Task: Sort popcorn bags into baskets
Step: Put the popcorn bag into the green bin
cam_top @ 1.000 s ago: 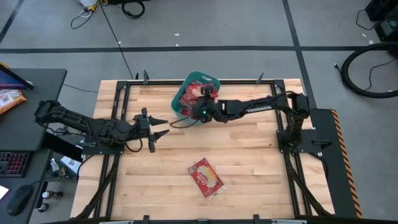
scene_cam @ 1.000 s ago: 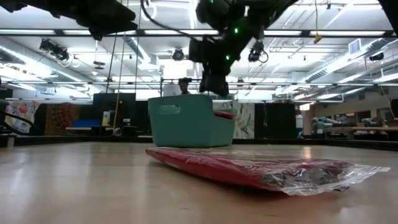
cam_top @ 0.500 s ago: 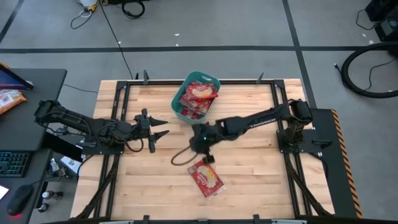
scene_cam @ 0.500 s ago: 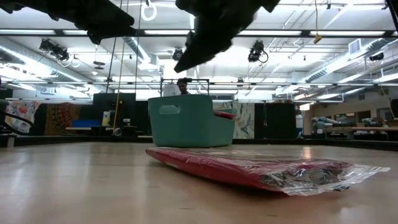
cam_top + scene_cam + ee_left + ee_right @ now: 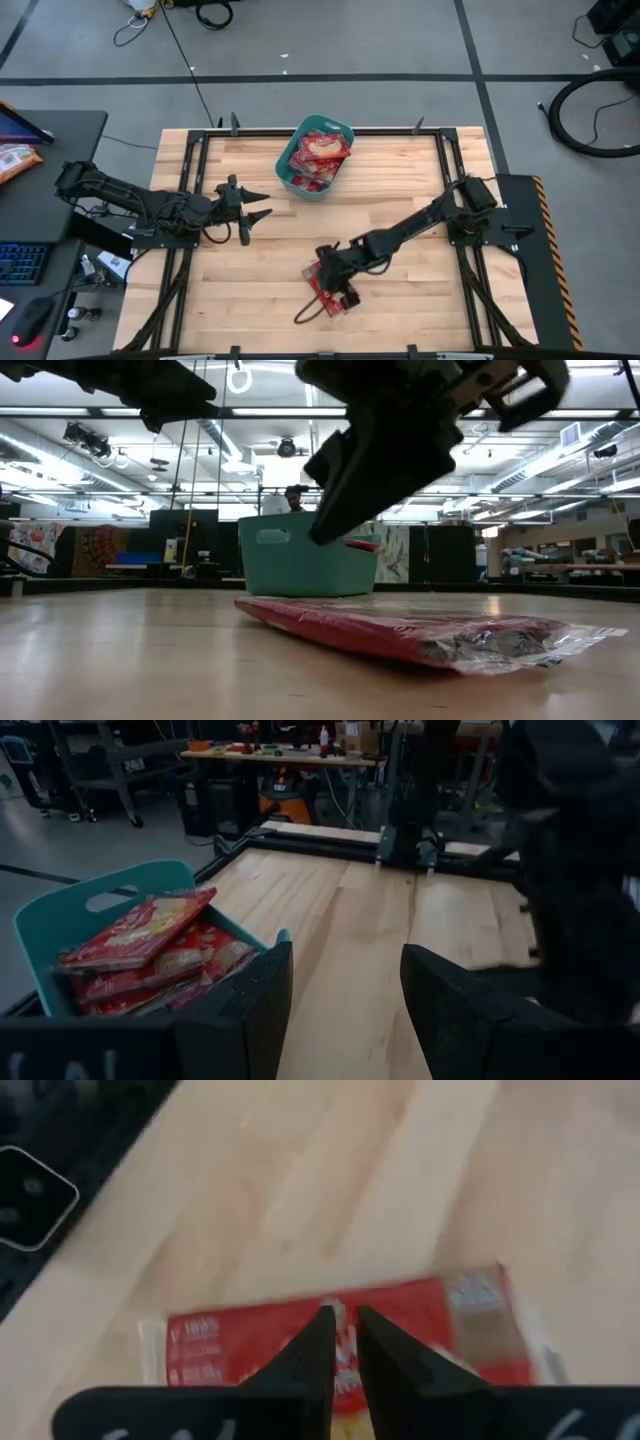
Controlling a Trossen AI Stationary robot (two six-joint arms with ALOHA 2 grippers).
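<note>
Right gripper [image 5: 333, 272]: fingers nearly closed, empty, poised over last bag [image 5: 329, 287] flat on table [image 5: 400, 280] for pickup. Basket [image 5: 292, 180]: holds sorted bags. Left gripper [image 5: 258, 208]: open, idle.

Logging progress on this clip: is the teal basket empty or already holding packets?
Holding packets: the teal basket has several red popcorn bags stacked inside, the top one sticking above the rim.

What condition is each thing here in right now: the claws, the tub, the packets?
Right gripper: over the loose packet, fingers nearly together, holding nothing.
Left gripper: open, empty, waiting at the table's left.
Loose popcorn bag: lying flat on the table.
Basket: upright, holding several red packets.
</note>
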